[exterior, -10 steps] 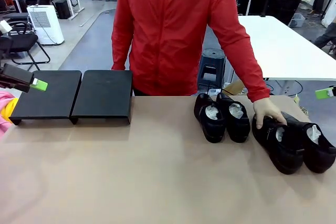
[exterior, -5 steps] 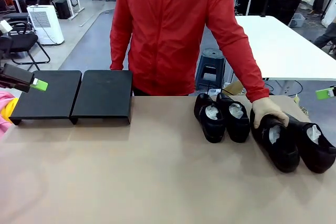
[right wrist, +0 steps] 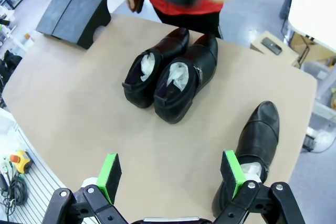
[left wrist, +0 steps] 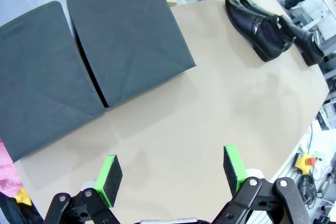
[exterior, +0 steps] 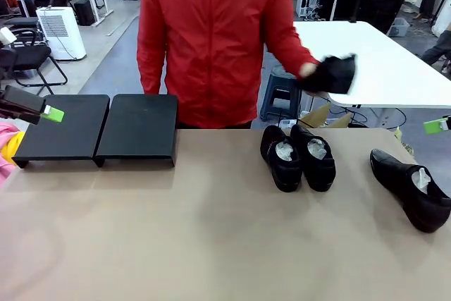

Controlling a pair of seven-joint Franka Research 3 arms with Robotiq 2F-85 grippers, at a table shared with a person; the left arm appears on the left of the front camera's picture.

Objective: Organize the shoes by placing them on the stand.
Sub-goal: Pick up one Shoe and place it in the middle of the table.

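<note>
Tan tabletop (exterior: 211, 244) carries the matte-black stand (exterior: 99, 130); well right of it lie two black dress shoes (exterior: 285, 163), touching, and a single shoe (exterior: 412, 188) farther right. A person's hand (exterior: 308, 70) holds a fourth shoe (exterior: 337, 74) aloft, right of the stand. Left gripper (left wrist: 171, 174) beside the stand and right gripper (right wrist: 170, 174) far right of it: jaws spread, nothing held.

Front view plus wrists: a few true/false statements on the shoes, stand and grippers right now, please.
1. Three shoes lie on the table. True.
2. The stand holds one shoe. False: no shoe is on it.
3. The person's hand holds a fourth shoe in the air. True.
4. The left gripper is shut. False: it is open.
5. The right gripper grips a shoe. False: it is open, holding nothing.
</note>
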